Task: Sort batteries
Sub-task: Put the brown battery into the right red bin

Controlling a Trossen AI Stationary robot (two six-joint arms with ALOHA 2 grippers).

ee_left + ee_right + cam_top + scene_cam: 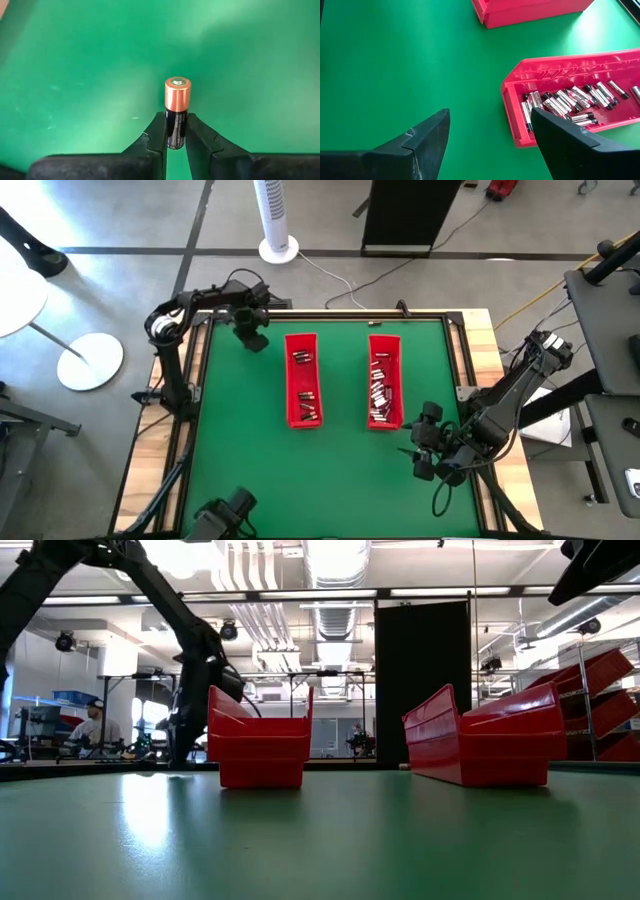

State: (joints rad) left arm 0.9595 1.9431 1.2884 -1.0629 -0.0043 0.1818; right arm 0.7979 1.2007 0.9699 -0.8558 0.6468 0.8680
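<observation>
Two long red trays lie side by side on the green mat, the left tray (303, 392) and the right tray (384, 392). Both hold small batteries (560, 102). My left gripper (252, 338) points down over the mat near the far left corner, left of the left tray. It is shut on one battery (178, 107) with a copper end and a black body. My right gripper (490, 145) hangs open over the mat by the near end of the right tray (580, 75), with nothing between its fingers. My left gripper pinches the battery's black end (176, 131) between its two fingertips (156, 131). The battery lies across the fingers, its copper end (178, 92) turned up toward the wrist camera. Whether the black end touches the mat, I cannot tell.
Bare green mat (330, 480) stretches between the trays and the near edge. A raised frame (325, 312) borders the mat. A black panel and a white fan stand beyond the far edge. In the low view a person (90, 725) sits far behind the table.
</observation>
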